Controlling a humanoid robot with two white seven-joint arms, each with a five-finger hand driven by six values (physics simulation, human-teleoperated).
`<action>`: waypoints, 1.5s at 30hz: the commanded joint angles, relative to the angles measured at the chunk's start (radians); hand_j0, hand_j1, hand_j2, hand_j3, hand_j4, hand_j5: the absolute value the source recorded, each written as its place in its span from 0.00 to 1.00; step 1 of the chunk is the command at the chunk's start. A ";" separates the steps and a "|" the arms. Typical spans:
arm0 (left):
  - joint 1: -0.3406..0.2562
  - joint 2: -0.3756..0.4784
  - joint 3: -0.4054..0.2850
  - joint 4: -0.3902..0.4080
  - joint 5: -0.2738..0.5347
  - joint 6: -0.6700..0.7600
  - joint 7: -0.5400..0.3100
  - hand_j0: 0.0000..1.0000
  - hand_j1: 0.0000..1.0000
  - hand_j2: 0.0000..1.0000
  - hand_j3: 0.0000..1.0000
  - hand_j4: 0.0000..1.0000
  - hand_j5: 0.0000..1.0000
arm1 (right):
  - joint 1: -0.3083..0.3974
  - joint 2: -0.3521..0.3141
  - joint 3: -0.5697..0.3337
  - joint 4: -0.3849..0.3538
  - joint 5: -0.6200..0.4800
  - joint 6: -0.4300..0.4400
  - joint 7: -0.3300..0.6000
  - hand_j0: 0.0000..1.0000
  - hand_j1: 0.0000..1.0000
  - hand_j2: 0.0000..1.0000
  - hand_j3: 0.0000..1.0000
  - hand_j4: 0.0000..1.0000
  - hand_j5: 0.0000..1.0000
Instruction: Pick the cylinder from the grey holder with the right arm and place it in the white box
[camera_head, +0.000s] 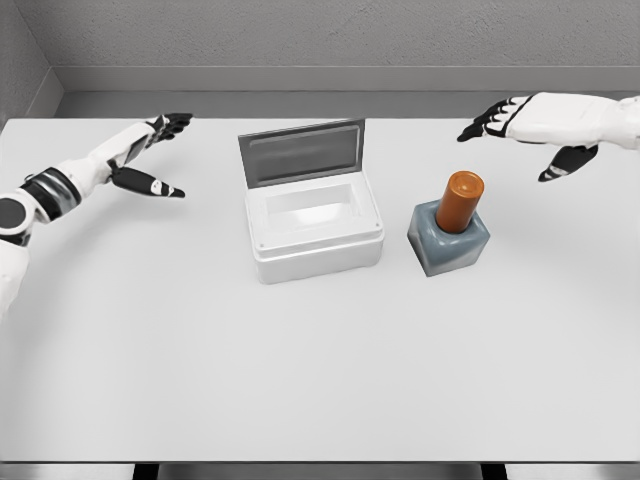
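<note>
An orange cylinder stands upright in a grey holder right of the table's middle, just beside a white box whose lid stands open toward the far edge. The right hand hovers open near the far right corner, apart from the cylinder. The left hand hangs open by the far left corner.

Matt plastics on a smooth pale table

The cylinder looks like smooth orange plastic with a soft sheen; the holder is grey-blue and faintly glossy. The box appears as matt white plastic, its lid a duller grey. The table is smooth and matt.
</note>
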 joint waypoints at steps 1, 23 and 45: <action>0.000 -0.005 0.022 0.000 0.044 0.002 -0.032 1.00 1.00 1.00 1.00 1.00 1.00 | 0.002 0.004 0.003 0.000 -0.006 0.001 0.001 1.00 1.00 1.00 1.00 1.00 1.00; -0.003 -0.039 0.016 -0.011 0.038 0.002 -0.032 1.00 1.00 1.00 1.00 1.00 1.00 | 0.025 0.068 0.007 -0.092 0.008 0.001 0.020 1.00 1.00 1.00 1.00 1.00 1.00; -0.005 -0.059 0.012 -0.011 0.038 0.004 -0.032 1.00 1.00 1.00 1.00 1.00 1.00 | 0.035 0.063 0.013 -0.095 0.044 0.001 0.047 0.50 0.50 0.50 0.50 0.50 0.50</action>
